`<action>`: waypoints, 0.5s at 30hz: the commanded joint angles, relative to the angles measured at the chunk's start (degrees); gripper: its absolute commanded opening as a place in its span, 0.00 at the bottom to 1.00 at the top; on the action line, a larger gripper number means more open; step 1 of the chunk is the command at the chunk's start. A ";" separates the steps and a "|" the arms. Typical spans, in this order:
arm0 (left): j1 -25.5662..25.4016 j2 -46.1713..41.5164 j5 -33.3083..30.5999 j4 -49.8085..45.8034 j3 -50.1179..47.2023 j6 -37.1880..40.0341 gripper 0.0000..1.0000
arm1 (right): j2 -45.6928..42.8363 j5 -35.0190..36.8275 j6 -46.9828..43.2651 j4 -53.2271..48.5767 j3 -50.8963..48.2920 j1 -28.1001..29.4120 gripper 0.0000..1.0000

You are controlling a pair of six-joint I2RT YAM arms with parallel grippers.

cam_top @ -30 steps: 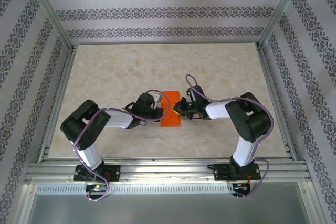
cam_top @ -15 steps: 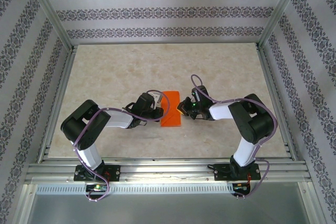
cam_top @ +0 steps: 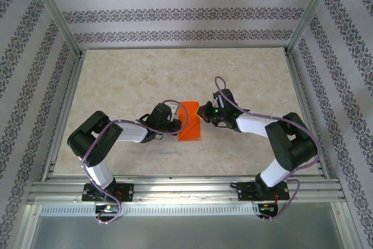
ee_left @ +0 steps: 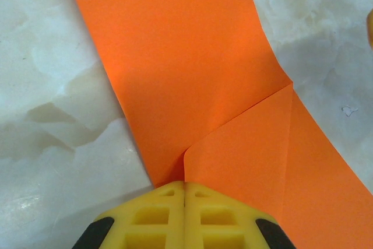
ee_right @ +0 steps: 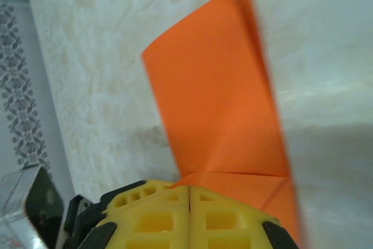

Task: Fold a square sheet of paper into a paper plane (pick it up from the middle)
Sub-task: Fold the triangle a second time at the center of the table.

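The square sheet of paper (cam_top: 190, 123) is bright orange and lies folded on the marble table, between the two grippers. In the left wrist view the paper (ee_left: 175, 56) bends, and a slanted flap is folded over it. My left gripper (cam_top: 178, 125) is shut, its yellow tips (ee_left: 185, 183) resting on the paper's left edge where the flap begins. My right gripper (cam_top: 202, 113) is shut at the paper's far right corner. Its tips (ee_right: 189, 188) sit over a creased flap of the paper (ee_right: 215, 103). A paper plane is not in view.
The bare marble tabletop (cam_top: 134, 80) spreads all around the paper. An aluminium frame (cam_top: 64, 115) and patterned walls close it in on the left, right and far sides.
My right gripper has risen higher above the table, and its arm has stretched out. The left gripper and the paper have stayed put.
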 commanded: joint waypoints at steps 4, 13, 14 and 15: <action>0.72 0.53 0.46 -4.42 -0.46 0.87 0.00 | 6.43 -3.28 -0.87 -1.32 2.20 2.28 0.00; 0.72 0.50 0.64 -5.41 -0.05 1.14 0.00 | 10.25 -2.17 -2.01 -4.40 3.09 2.50 0.00; 0.73 0.42 0.65 -5.60 -0.03 1.20 0.00 | 10.69 -1.73 -2.60 -5.97 3.36 2.41 0.00; 0.74 0.24 0.48 -5.69 -0.03 1.23 0.00 | 11.25 -1.64 -3.01 -6.87 3.48 2.39 0.00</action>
